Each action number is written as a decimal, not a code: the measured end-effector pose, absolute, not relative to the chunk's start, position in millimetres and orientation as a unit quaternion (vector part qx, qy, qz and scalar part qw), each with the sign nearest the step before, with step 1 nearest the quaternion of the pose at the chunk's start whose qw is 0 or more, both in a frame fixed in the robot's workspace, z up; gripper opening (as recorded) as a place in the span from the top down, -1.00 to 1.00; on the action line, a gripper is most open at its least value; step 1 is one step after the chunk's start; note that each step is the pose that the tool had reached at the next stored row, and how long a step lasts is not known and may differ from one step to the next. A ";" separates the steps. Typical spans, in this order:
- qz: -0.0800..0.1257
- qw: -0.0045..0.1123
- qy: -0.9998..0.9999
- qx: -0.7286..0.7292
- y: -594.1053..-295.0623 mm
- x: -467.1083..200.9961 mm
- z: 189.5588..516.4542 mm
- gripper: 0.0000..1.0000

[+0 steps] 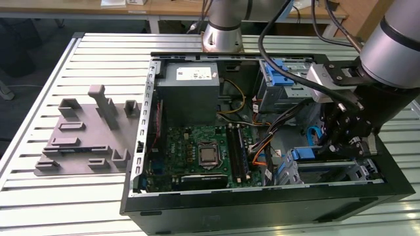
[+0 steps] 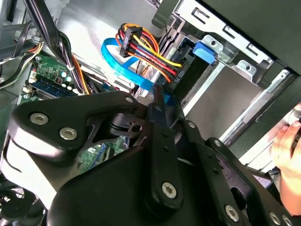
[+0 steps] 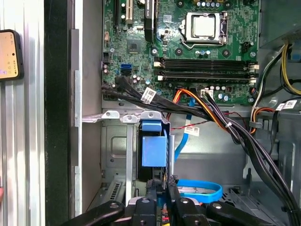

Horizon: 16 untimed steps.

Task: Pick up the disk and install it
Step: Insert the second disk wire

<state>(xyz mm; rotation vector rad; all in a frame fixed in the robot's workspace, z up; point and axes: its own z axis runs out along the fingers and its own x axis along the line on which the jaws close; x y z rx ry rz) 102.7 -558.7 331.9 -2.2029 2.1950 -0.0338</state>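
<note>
Silver slatted tabletop [image 1: 39, 206] carries an open black computer case [image 1: 262, 211], lying on its side with its inside facing up. On the exterior view's left of the case, well apart from it, a grey plastic fixture [image 1: 85, 132] with upright pegs lies on the slats. The arm [image 1: 394, 54] comes in from the exterior view's right and bends down into the case.

Inside the case, a grey metal box [image 1: 190, 93] sits at the far side, and the green motherboard [image 1: 196, 152] lies just near of it. A silver drive cage [image 3: 113, 150] fills the near corner on the exterior view's right.

The end effector [image 3: 161, 181] is down in that corner, at the mouth of the cage. Its black fingers [image 3: 150, 188] stand close together, not yet clamped on the disk [image 3: 154, 150], which shows edge-on with its blue bracket uppermost and sits partway inside the cage. In the exterior view the disk [image 1: 305, 154] lies just beside the end effector [image 1: 345, 147].

A bundle of black, orange and yellow cables [image 3: 221, 117] crosses from the motherboard past the cage. A blue flat cable [image 3: 202, 190] loops just beside the fingers. In the second wrist view a person's hand [image 2: 287, 141] rests near the case's outer edge.
</note>
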 end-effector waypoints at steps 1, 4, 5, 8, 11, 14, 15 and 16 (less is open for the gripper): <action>-0.011 0.016 0.706 -0.708 -558.7 102.7 333.4 0.53; -0.011 0.016 0.706 -0.708 -558.7 102.7 338.8 0.53; -0.011 0.016 0.706 -0.708 -558.7 102.7 340.7 0.53; -0.011 0.016 0.706 -0.708 -558.8 102.7 344.3 0.55; -0.011 0.016 0.706 -0.708 -558.8 102.7 345.7 0.79; -0.011 0.016 0.706 -0.708 -558.7 102.7 347.2 0.79; -0.011 0.016 0.706 -0.708 -558.8 102.7 347.6 0.79; -0.011 0.016 0.706 -0.708 -558.8 102.7 347.9 0.79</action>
